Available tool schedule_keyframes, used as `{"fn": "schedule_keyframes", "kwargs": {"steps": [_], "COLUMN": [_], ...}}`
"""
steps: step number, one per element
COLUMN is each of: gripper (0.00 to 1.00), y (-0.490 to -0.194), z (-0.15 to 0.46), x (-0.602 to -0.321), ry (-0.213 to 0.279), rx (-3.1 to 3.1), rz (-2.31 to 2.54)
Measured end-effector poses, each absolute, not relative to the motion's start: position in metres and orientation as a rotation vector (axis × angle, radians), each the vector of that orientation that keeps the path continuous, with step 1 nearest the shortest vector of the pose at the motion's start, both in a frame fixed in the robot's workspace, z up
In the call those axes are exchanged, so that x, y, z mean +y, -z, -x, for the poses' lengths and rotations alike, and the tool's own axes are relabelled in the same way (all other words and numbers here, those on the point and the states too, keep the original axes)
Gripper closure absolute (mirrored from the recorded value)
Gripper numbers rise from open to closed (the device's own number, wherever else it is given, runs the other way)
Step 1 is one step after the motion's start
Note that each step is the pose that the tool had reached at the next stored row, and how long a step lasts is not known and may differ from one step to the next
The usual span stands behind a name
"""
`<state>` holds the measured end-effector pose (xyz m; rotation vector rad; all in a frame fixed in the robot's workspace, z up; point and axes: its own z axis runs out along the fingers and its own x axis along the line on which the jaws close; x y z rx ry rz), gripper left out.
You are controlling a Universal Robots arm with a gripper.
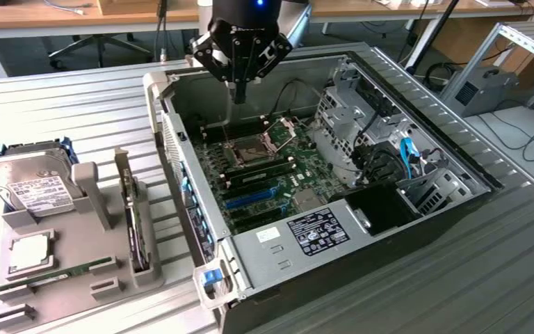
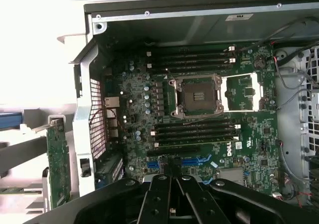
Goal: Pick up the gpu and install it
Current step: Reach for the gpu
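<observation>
Green and thin, the gpu (image 2: 59, 159) looks light but easy to break, best held by its edges; the empty fingers (image 1: 239, 90) are pressed together.

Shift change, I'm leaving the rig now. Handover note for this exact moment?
Gripper: shut, empty, hanging over the open PC case, above the motherboard.
gpu: on edge in the grey holder, on the exterior view's left of the case, untouched.
Done: nothing yet.
Left: pick up the gpu and install it. The blue slots look free.
</observation>
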<state>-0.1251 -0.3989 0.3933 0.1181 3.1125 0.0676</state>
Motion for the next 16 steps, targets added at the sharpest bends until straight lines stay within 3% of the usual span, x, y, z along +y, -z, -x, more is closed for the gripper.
{"fn": "schedule_keyframes", "kwargs": {"steps": [16], "gripper": [0.89], "y": [-0.3933], "z": [0.131], "x": [-0.399], "ry": [-0.068], "rx": [3.112], "rz": [-0.118]}}
